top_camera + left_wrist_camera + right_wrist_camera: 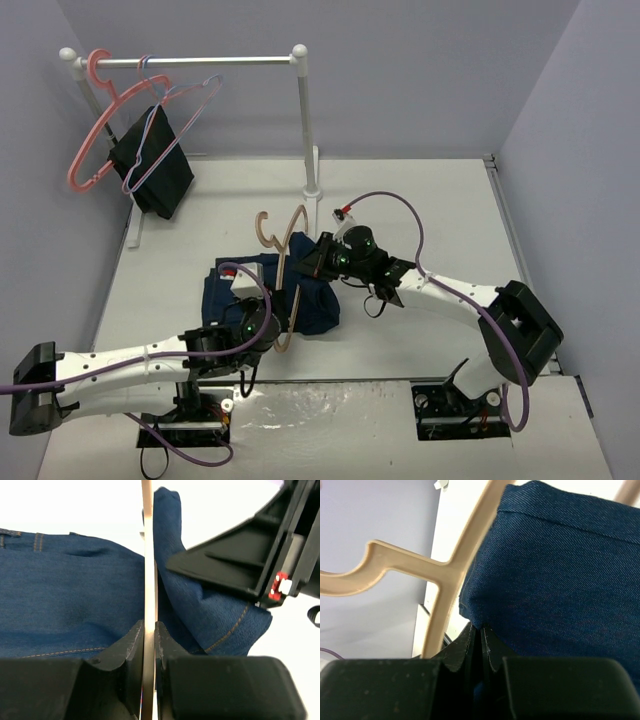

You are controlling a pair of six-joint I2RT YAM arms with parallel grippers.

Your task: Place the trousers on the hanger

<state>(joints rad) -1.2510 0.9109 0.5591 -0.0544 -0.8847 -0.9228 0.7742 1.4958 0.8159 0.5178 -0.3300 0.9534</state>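
Left gripper (148,630): jaws closed tight on a thin edge of the hanger (146,555), with both pads touching the wood. In the left wrist view the wood runs straight up between the fingers.

Right gripper (481,632): jaws pinched shut on a fold of the trousers (555,575). The denim bunches up right at the fingertips. The hanger's curved arm and a cross piece sit just left of that fold, touching or nearly touching it.

Hanger from the top view: tan wood, held up on edge off the table (420,200) between the two grippers, over the jeans. The hook end points toward the back of the table.

Trousers: dark navy denim, folded in a pile mid-table just in front of the arm bases. Most of it lies flat. One raised flap with orange stitching is on the right gripper's side of the hanger bar, and flat cloth is on the other side. Whether the flap passes through the hanger frame cannot be told.

Back left is a white rack (220,61) carrying a pink hanger (92,140), thin wire hangers (185,105) and a black cloth (155,170), well apart from the grippers.
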